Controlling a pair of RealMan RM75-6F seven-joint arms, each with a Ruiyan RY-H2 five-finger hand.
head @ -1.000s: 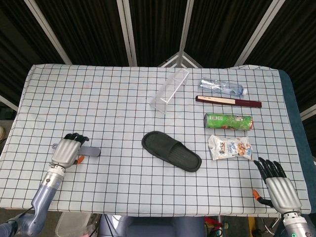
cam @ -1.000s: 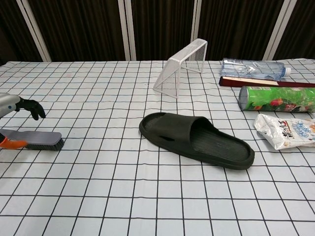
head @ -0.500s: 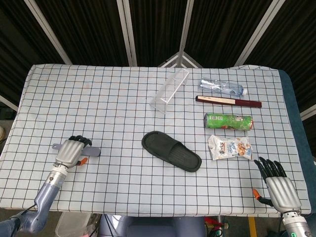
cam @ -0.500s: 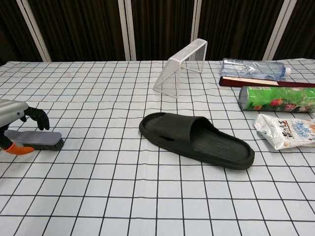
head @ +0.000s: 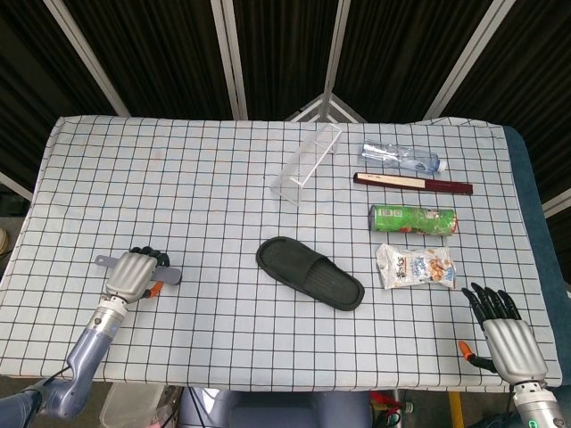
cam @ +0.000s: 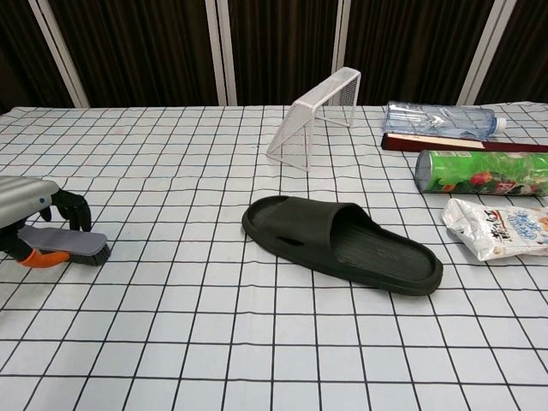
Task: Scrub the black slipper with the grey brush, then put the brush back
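Observation:
The black slipper [head: 310,273] [cam: 342,242] lies sole down at the middle of the checked table, toe toward the left. Far to its left the grey brush [head: 169,275] [cam: 73,244] lies flat near the left edge. My left hand [head: 134,275] [cam: 26,201] sits over the brush. Its dark fingers [cam: 75,210] curl down behind the brush's far side and the orange-tipped thumb lies on the near side, so it grips the brush. My right hand [head: 504,330] rests at the front right edge with fingers spread, holding nothing. The chest view does not show it.
Behind the slipper stands a tilted wire mesh rack [head: 308,163] [cam: 312,120]. On the right are a water bottle [head: 400,159], a dark red box [head: 412,183], a green can [head: 413,219] and a snack bag [head: 415,266].
My left hand has come down from above the brush and its fingers have closed around it. The brush shifted slightly. The right hand stayed almost still.

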